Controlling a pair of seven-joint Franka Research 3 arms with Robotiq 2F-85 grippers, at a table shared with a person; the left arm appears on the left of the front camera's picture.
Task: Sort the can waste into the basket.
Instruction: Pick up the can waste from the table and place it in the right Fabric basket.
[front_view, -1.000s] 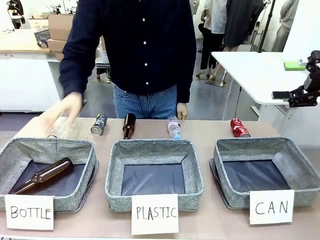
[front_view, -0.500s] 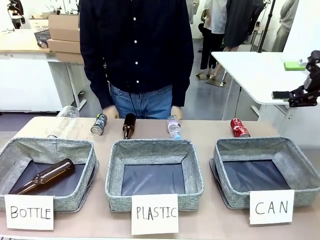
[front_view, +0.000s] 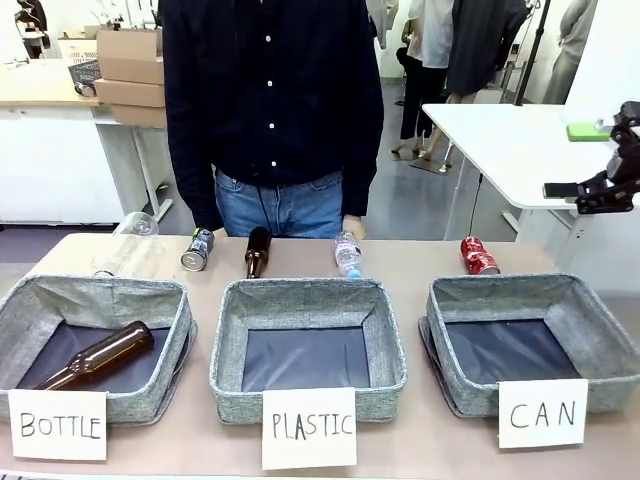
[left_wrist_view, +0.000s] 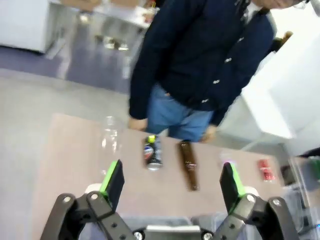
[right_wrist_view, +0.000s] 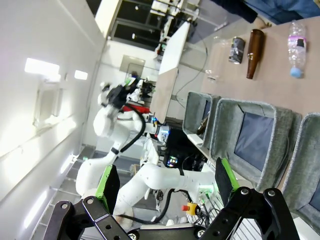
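Two cans lie along the table's far edge in front of the person: a dark can (front_view: 198, 248) at the left and a red can (front_view: 479, 256) at the right, just behind the grey basket (front_view: 500, 287) signed "CAN". From high above the table, the left wrist view looks down on the dark can (left_wrist_view: 152, 151) and the red can (left_wrist_view: 265, 170); my left gripper (left_wrist_view: 171, 182) is open and holds nothing. My right gripper (right_wrist_view: 165, 182) is open too, off to the side of the table. The dark can (right_wrist_view: 237, 50) lies far from it, with the basket's wall (right_wrist_view: 306, 150) at the picture's edge.
A brown bottle (front_view: 258, 251) and a clear plastic bottle (front_view: 347, 254) lie between the cans, and another clear bottle (front_view: 135, 228) lies at the far left. The "PLASTIC" bin (front_view: 308, 295) is in the middle. The "BOTTLE" bin (front_view: 100, 292) holds a brown bottle (front_view: 95, 355).
The person's hand has drawn back from the far left of the table, leaving a clear bottle there. They now stand upright with both hands at the table's far edge.
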